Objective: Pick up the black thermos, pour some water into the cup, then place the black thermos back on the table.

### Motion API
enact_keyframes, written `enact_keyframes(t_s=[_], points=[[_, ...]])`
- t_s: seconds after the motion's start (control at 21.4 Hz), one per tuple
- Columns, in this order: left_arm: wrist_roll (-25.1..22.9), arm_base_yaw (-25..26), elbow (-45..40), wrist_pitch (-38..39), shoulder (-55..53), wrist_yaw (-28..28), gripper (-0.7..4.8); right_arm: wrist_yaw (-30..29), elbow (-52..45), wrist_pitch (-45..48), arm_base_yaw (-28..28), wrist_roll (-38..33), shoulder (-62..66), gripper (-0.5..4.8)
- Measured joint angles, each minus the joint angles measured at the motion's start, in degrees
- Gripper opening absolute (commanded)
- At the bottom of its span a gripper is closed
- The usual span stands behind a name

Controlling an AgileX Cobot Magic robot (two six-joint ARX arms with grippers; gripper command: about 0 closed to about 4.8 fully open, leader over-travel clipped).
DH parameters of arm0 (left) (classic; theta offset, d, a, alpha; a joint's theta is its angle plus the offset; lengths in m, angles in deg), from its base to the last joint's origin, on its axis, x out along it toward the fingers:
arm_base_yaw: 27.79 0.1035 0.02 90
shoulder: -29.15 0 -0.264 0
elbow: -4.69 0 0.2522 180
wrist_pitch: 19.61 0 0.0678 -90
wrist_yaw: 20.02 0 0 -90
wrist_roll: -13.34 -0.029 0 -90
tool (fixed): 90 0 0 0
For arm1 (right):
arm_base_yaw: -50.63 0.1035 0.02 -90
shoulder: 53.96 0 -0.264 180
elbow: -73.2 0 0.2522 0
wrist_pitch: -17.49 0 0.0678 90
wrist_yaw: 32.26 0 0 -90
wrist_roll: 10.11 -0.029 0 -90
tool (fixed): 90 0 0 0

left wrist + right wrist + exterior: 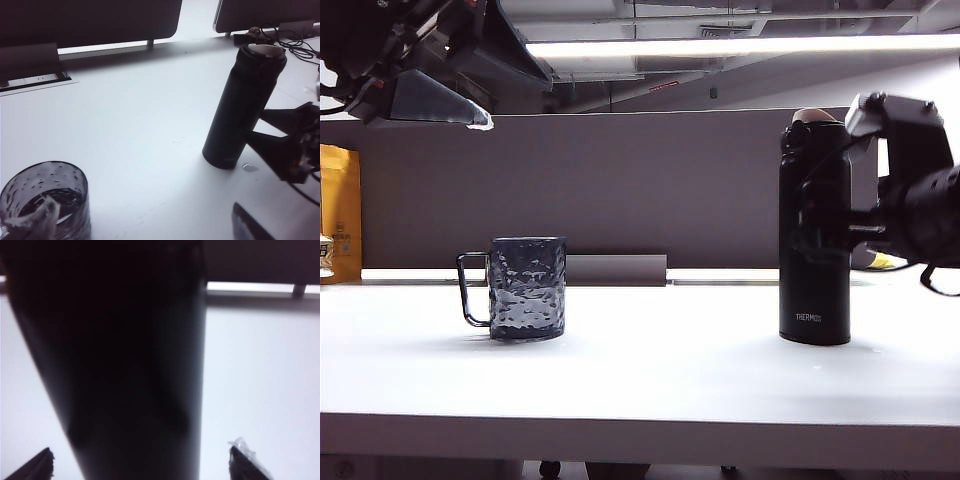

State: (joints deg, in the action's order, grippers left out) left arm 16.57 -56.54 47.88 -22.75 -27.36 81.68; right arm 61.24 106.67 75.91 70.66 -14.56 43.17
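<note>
The black thermos (815, 235) stands upright on the right of the white table (670, 380), lid up. My right gripper (842, 235) is open around its body at mid height. In the right wrist view the thermos (125, 360) fills the space between the fingertips (244, 462), with a gap on each side. The cup (525, 288), a dark dimpled glass mug, stands on the left with its handle pointing left. My left gripper (450, 105) hangs open high above the cup, holding nothing. The left wrist view shows the cup (45, 200) right under one finger and the thermos (245, 105) farther off.
A grey partition (650, 180) runs along the table's back edge, with a low grey box (615, 268) at its foot. A yellow bag (340, 210) stands at the far left. Cables (295, 42) lie behind the thermos. A small wet spot (250, 168) sits by its base.
</note>
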Motion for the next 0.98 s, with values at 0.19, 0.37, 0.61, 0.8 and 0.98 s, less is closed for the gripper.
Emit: enact_keyframes(t_s=[0.19,0.37,0.61,0.8,0.98], points=[[0.0,0.0,0.0,0.0,0.0,0.0,4.79,0.0,3.0,5.5,0.0,0.0,5.1,4.79],[0.0,0.0,0.0,0.3,0.0,0.0,4.79,-0.5,6.4,5.4,0.0,0.0,6.3,4.79],[0.0,0.0,0.0,1.2,0.0,0.0,4.79,-0.5,10.8,1.1,0.0,0.0,6.4,4.79],[0.0,0.0,0.0,1.5,0.0,0.0,4.79,-0.5,11.5,-1.6,0.1,0.0,6.4,3.02],[0.0,0.0,0.0,1.7,0.0,0.0,4.79,-0.5,11.5,-1.6,0.1,0.5,6.4,0.91]])
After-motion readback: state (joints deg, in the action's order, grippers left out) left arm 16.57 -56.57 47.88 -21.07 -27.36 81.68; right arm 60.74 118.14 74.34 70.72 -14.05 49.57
